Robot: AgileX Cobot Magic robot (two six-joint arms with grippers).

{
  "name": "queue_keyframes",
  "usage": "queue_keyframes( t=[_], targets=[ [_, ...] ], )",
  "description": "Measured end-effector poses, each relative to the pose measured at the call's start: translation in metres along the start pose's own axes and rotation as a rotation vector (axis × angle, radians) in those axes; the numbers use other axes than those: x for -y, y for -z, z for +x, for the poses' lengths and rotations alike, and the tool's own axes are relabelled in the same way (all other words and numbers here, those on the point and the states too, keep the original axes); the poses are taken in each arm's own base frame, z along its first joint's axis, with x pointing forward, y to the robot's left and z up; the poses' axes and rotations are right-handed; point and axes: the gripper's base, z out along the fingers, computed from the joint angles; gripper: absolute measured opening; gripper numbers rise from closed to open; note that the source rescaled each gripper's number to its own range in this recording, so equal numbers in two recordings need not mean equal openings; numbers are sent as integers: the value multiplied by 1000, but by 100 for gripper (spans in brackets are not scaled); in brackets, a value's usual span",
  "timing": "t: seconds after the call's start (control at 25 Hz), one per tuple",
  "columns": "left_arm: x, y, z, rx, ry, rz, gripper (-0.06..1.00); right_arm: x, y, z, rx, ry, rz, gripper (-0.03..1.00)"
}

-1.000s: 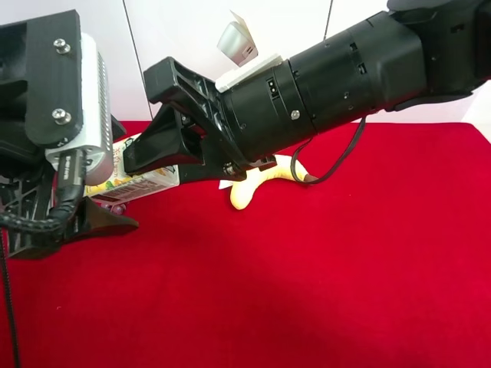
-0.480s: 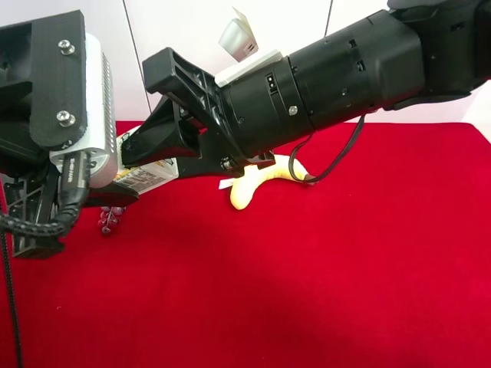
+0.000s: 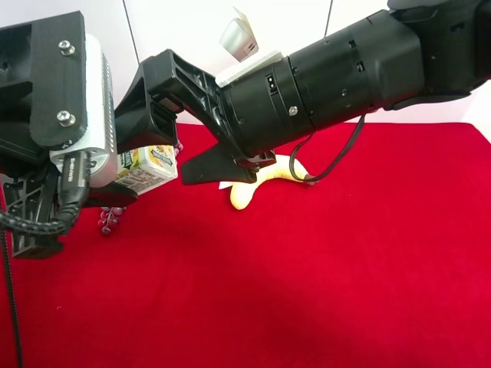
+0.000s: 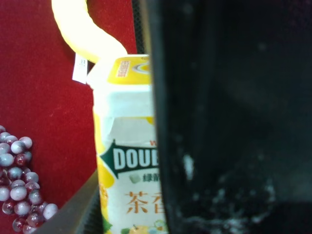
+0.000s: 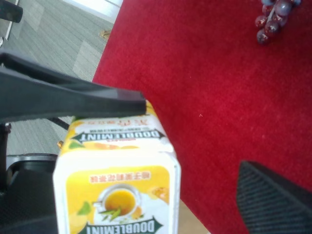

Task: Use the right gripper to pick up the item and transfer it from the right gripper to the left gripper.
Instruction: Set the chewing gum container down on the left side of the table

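Observation:
The item, a white and yellow juice carton (image 3: 149, 165), hangs above the red cloth between the two arms. The left gripper (image 3: 115, 188), on the arm with the silver-grey ribbed block, is shut on it; in the left wrist view the carton (image 4: 126, 161) sits between a grey finger (image 4: 73, 214) and a large black finger (image 4: 209, 122). The right gripper (image 3: 151, 156), on the thick black arm, is open wide around the carton. In the right wrist view the carton (image 5: 117, 190) lies between its spread fingers (image 5: 73, 97), with a clear gap on one side.
A yellow plush banana (image 3: 257, 184) lies on the red cloth (image 3: 307, 291) under the right arm. A purple grape bunch (image 3: 110, 218) lies below the left gripper. The cloth's edge and the grey floor (image 5: 48, 44) show in the right wrist view.
The right gripper's jaws have spread apart and let go of the carton. The carton stays held by the left gripper, which closed on it about a second ago.

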Motion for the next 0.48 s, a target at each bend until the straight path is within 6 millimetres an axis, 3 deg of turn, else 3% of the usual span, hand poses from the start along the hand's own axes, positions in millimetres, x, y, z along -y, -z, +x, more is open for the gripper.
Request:
queue_keyframes(
  t=[0.48],
  targets=[
    [2, 0, 3, -34, 0, 21, 2, -11, 13, 7, -62, 32, -18, 91]
  ],
)
